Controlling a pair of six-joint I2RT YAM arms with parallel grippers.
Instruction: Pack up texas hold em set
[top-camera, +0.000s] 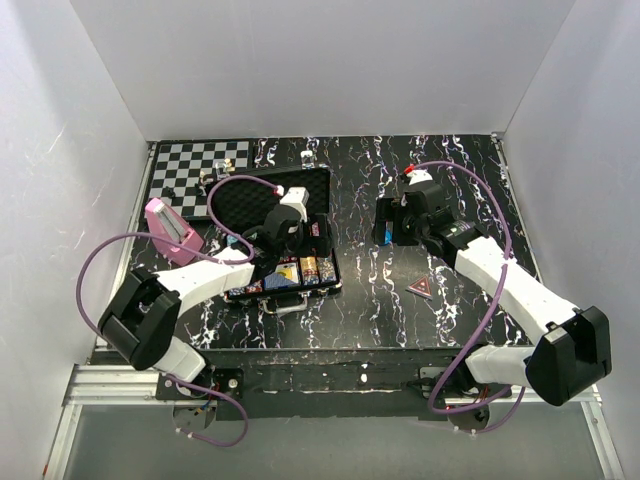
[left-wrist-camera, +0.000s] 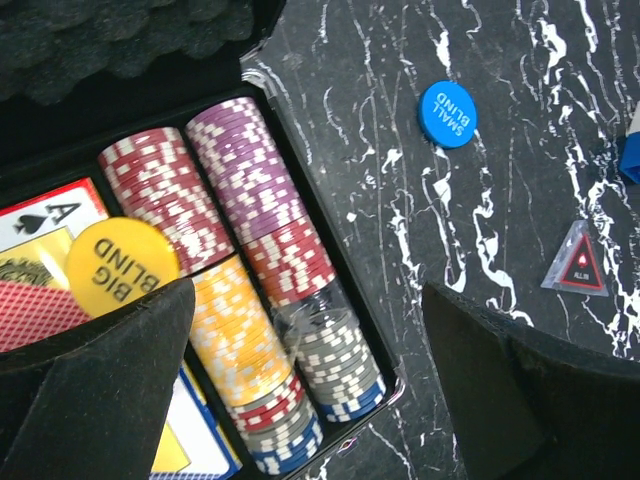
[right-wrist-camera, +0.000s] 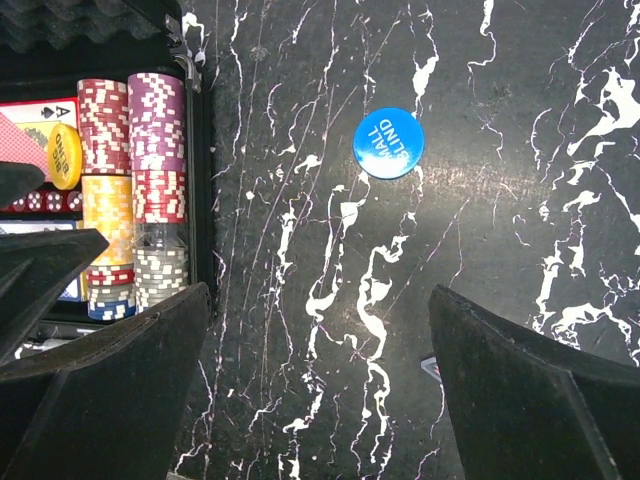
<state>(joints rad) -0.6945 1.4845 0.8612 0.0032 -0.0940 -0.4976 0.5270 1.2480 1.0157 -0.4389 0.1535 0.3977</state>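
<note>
1. Black briefcase (top-camera: 300, 190) lies open on the marbled table (top-camera: 380, 310), left of centre, with its foam-lined lid swung back toward the far side.
2. Chip rows (left-wrist-camera: 250, 200) fill the right side of the tray in red, purple, yellow and grey stacks. An ace of spades card (left-wrist-camera: 45, 215) lies just left of them.
3. Yellow BIG BLIND button (left-wrist-camera: 122, 262) sits inside the case on the cards, just beside the red chips.
4. Blue SMALL BLIND button (right-wrist-camera: 388, 142) lies flat on the table outside the case, to its right and apart from it.
5. Left gripper (left-wrist-camera: 308, 295) hangs over the case's right edge, jaws spread wide with nothing between them.
6. Right gripper (right-wrist-camera: 318, 292) hangs over bare table right of the case, jaws spread wide and empty. It is not touching the blue button.
7. A red triangular marker (left-wrist-camera: 578, 262) lies on the table right of the case. The chessboard (top-camera: 195, 165) is in the far-left corner, and a pink object (top-camera: 168, 230) sits left of the case.
</note>
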